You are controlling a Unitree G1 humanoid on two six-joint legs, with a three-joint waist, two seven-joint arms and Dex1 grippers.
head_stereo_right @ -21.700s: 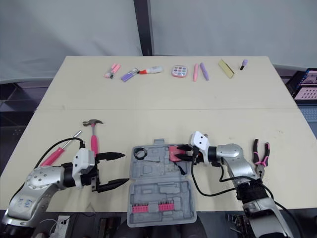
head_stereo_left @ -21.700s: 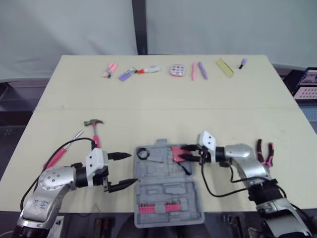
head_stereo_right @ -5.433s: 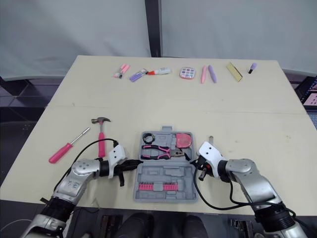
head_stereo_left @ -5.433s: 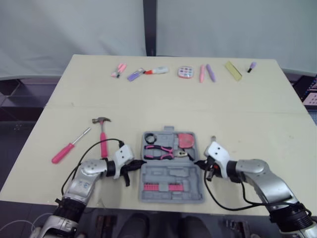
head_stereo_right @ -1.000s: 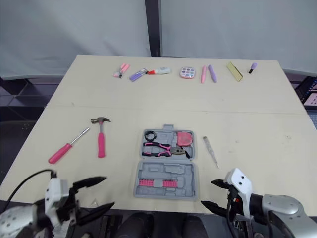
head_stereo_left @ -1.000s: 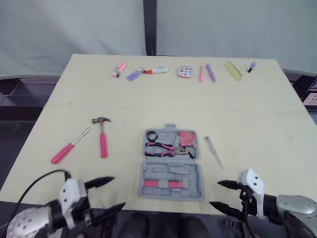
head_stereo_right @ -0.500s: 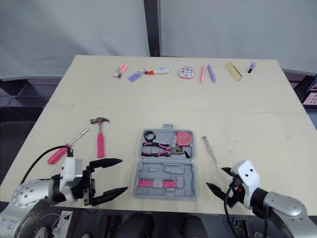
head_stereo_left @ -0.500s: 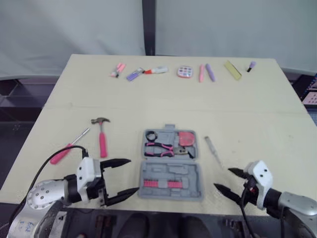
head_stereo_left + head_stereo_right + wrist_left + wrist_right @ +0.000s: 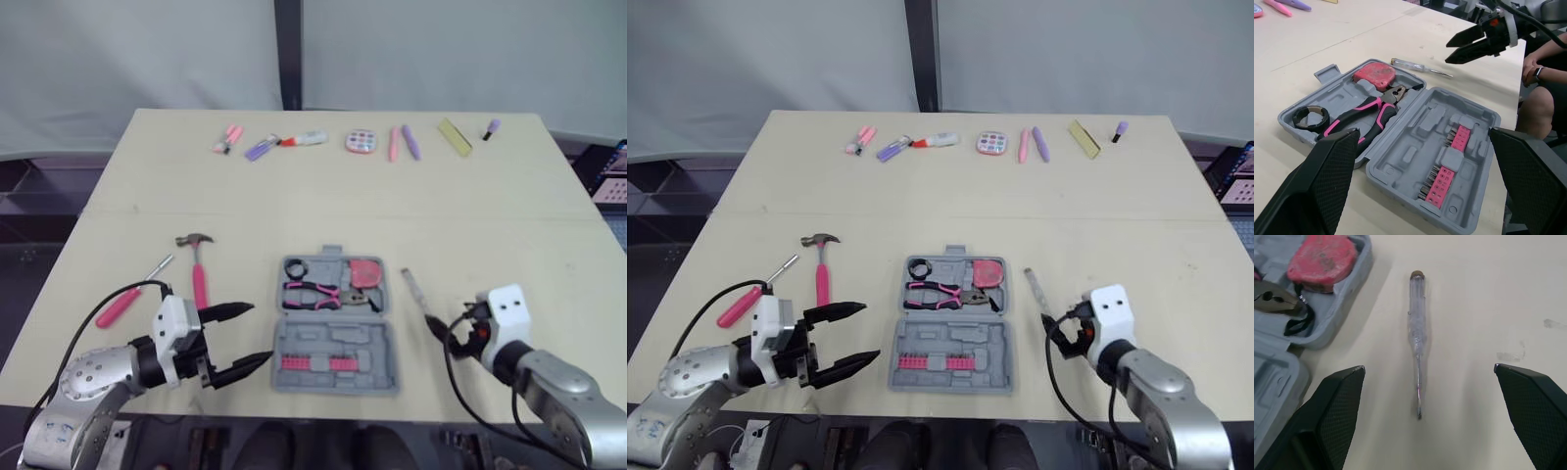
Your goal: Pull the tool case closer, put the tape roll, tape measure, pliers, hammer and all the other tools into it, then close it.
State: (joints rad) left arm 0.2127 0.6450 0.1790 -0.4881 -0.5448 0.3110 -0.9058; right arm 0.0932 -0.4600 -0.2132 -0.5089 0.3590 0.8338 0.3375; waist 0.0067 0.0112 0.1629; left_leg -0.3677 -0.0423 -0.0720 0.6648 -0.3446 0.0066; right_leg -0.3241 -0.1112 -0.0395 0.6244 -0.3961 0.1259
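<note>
Left hand (image 9: 259, 334) gapes wide and empty beside the open tool case (image 9: 335, 340). Right hand (image 9: 1429, 369), equally wide, straddles the clear screwdriver (image 9: 1417, 323) without touching it.

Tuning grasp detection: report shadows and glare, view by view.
Right wrist view: the tool case throws a soft shadow onto the table beside it; the screwdriver glints faintly. Eye views: even, diffuse light, no glare on the table.

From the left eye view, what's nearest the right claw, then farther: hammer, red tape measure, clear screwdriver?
1. Clear screwdriver, just beside the right claw.
2. Red tape measure, inside the case.
3. Hammer, far left.
</note>
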